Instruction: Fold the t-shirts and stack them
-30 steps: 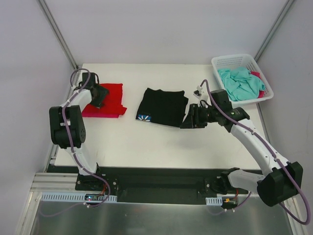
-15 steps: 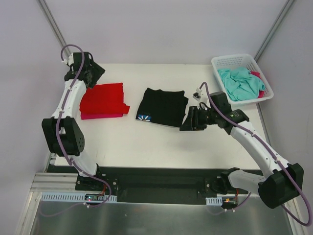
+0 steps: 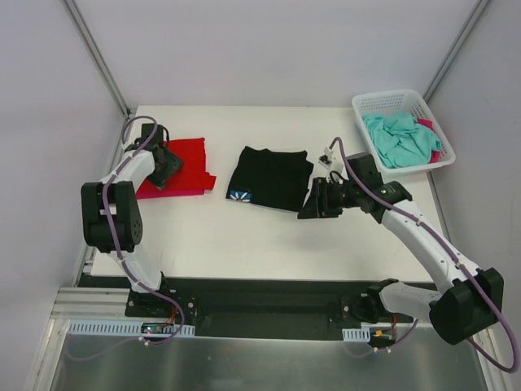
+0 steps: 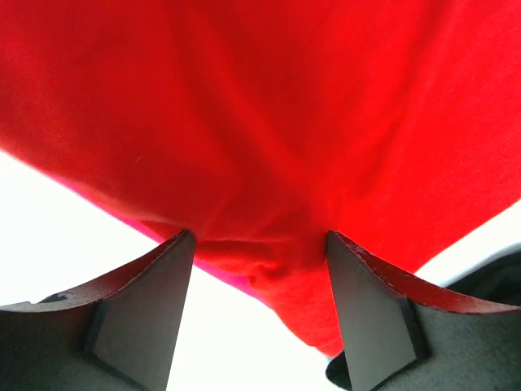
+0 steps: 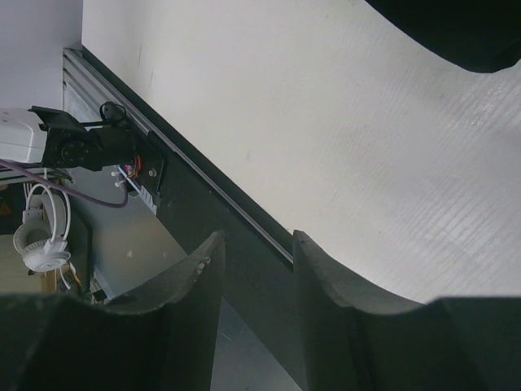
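A folded red t-shirt (image 3: pixel 189 159) lies at the table's back left on a pink one, whose edge (image 3: pixel 175 193) shows beneath. My left gripper (image 3: pixel 167 167) is down on the red shirt's left side. In the left wrist view its jaws stand open (image 4: pixel 256 236) with a bulge of red cloth (image 4: pixel 269 106) and a pink edge (image 4: pixel 227 275) between the tips. A folded black t-shirt (image 3: pixel 273 177) with a daisy print (image 3: pixel 239 195) lies mid-table. My right gripper (image 3: pixel 312 204) hovers at its right front corner, open (image 5: pixel 254 235) and empty; black cloth (image 5: pixel 456 28) shows beyond it.
A white mesh basket (image 3: pixel 391 98) stands at the back right with a crumpled teal t-shirt (image 3: pixel 399 138) and a bit of pink-red cloth (image 3: pixel 431 130) in it. The small white and black object (image 3: pixel 330 153) between the basket and the black shirt is the camera on my right gripper. The table's front rail (image 5: pixel 212 204) shows between my right fingertips in the right wrist view.
The left arm rose to the back left corner, off the red shirt, then came back down onto it. The right gripper has barely moved.
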You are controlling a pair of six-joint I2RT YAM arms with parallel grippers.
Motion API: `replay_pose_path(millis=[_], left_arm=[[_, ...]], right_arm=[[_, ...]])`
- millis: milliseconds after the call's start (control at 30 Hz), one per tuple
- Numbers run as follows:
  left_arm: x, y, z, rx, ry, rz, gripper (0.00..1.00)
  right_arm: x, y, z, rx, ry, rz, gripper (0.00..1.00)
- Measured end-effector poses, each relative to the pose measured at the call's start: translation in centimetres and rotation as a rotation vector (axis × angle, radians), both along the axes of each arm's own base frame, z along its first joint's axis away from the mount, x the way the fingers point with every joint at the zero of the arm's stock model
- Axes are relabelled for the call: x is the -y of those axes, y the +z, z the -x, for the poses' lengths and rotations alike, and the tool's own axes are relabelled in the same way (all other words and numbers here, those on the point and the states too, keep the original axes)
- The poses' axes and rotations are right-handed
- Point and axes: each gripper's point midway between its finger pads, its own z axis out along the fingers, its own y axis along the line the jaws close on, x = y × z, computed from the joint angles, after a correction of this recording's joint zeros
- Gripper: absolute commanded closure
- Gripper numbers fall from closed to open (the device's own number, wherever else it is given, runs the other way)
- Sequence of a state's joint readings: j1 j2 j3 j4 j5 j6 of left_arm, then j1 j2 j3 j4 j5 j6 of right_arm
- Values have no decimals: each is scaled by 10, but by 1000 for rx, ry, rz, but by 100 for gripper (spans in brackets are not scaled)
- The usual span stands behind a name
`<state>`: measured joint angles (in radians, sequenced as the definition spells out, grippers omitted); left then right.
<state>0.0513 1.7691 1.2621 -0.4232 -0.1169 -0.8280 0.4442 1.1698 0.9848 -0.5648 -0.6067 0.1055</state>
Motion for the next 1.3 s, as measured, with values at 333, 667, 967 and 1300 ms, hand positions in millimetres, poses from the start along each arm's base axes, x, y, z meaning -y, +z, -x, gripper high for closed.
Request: replay_pose_path(millis=[333, 667, 967, 1300], left_arm=[[19, -15, 47, -6, -12, 19, 34], [41, 30, 54, 106, -70, 15, 33], [10, 123, -32, 332, -8, -81, 33], [-7, -17, -76, 75, 50, -30, 35]], right_arm=[[-1, 2, 2, -3, 0, -5, 59], [-1, 3, 2, -2, -2, -7, 58], [-1, 3, 2, 0, -1, -6, 59], [4, -1, 3, 3, 2, 28, 59]])
